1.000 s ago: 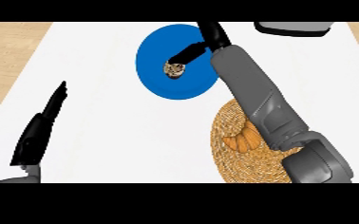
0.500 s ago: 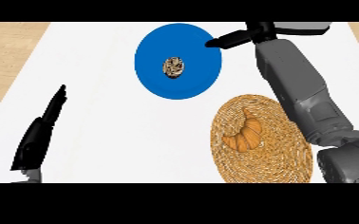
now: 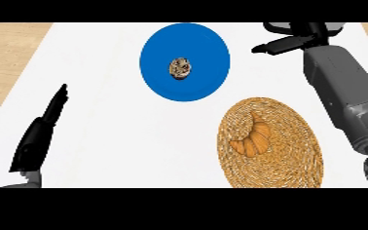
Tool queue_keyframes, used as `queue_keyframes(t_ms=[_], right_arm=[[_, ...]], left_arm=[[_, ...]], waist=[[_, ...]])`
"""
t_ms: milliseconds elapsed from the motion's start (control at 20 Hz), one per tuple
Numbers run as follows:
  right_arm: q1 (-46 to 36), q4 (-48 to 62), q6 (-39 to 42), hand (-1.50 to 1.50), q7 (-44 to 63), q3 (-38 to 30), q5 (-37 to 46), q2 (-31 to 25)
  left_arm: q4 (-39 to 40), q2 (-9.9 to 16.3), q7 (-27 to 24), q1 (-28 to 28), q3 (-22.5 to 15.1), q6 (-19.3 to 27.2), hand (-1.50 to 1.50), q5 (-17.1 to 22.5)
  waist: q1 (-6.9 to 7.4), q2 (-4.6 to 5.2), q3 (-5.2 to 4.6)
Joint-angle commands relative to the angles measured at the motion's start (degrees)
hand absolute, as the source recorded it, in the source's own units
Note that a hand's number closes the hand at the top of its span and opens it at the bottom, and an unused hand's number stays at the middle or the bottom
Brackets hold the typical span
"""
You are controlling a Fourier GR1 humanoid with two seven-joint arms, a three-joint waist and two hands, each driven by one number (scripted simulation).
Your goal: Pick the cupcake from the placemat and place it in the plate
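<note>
A: Where was the cupcake (image 3: 179,68)?
B: On the blue plate (image 3: 208,39); placement looked complete.
A: Your hands?
B: Right hand (image 3: 293,41) open, empty. Left hand (image 3: 39,135) open, resting. Next: retract clear.

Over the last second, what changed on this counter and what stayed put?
The right hand let go of the cupcake on the blue plate and drew back to the right, clear of the plate. The cupcake, croissant, woven placemat and resting left hand stayed put.

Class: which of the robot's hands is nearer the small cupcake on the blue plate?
Right. The right hand is beside the blue plate that holds the cupcake; the left hand rests far lower-left.
</note>
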Motion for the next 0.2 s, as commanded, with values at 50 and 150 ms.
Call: queue_keyframes(t_ms=[50, 150], right_arm=[[1.7, 1.7, 3.3, -1.50, -2.3, 0.2, 0.9, -4.1], [0.4, 2.0, 3.5, -1.50, -1.5, -0.6, 0.3, -4.8]], left_arm=[[-1.1, 0.1, -0.6, 1.1, -0.4, -0.8, 0.00, 0.1], [0.3, 0.0, 0.2, -0.6, -0.2, -0.9, 0.00, 0.3]], waist=[[0.89, 0.23, 0.05], [0.50, 0.18, 0.03]])
